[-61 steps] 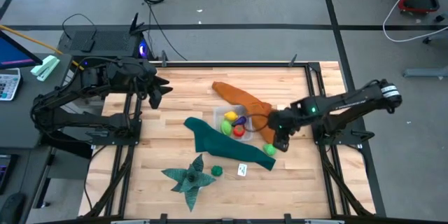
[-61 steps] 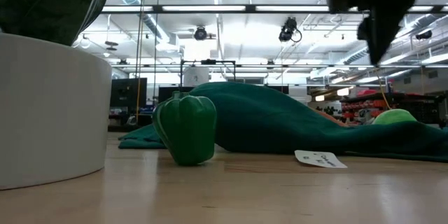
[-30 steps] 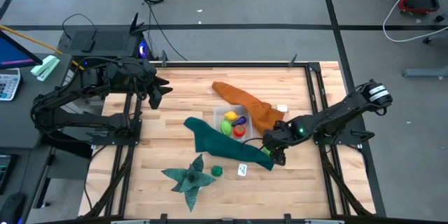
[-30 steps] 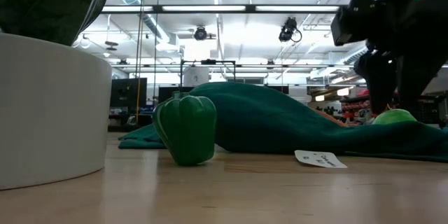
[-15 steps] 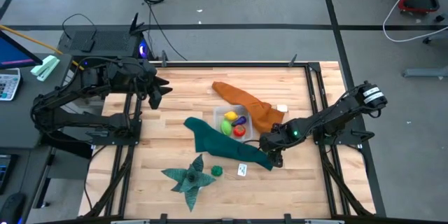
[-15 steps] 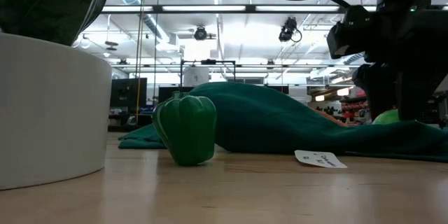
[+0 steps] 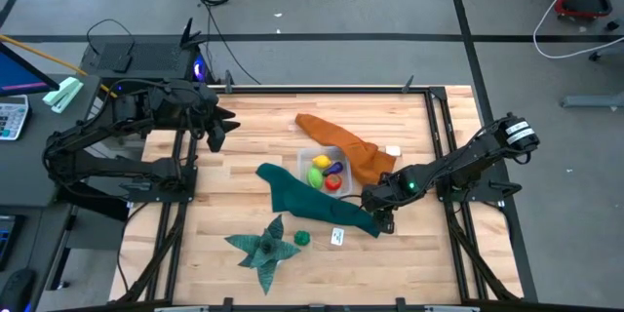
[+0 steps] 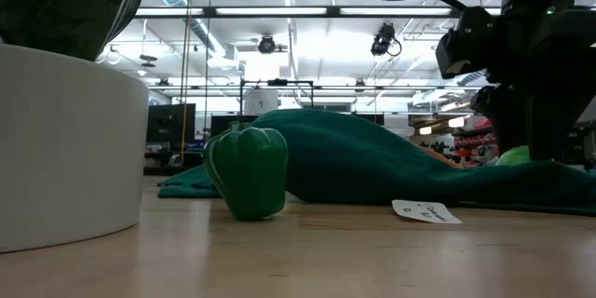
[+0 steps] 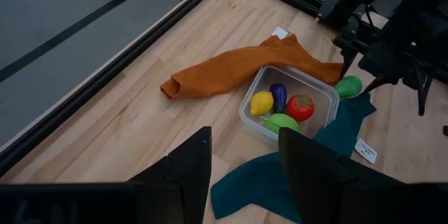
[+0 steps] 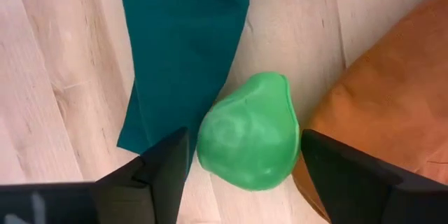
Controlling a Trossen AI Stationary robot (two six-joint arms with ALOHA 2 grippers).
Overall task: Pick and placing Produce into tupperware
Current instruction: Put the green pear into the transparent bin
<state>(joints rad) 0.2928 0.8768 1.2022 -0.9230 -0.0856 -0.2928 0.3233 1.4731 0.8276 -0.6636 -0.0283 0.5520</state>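
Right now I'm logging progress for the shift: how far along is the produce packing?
Done: four pieces sit in the tupperware: a yellow fruit, a purple one, a tomato and a light green one. In hand: the right gripper, open, straddles the light green pear between the cloths, not gripped. Left: that pear and the green pepper. The left gripper waits far-left.

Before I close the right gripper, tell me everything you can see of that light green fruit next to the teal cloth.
The light green fruit is a smooth, matte, pear-like toy, unmarked. It lies on the wooden table between the teal cloth and the orange cloth, at the edge of each. The right gripper is open with one finger on each side; contact is unclear.
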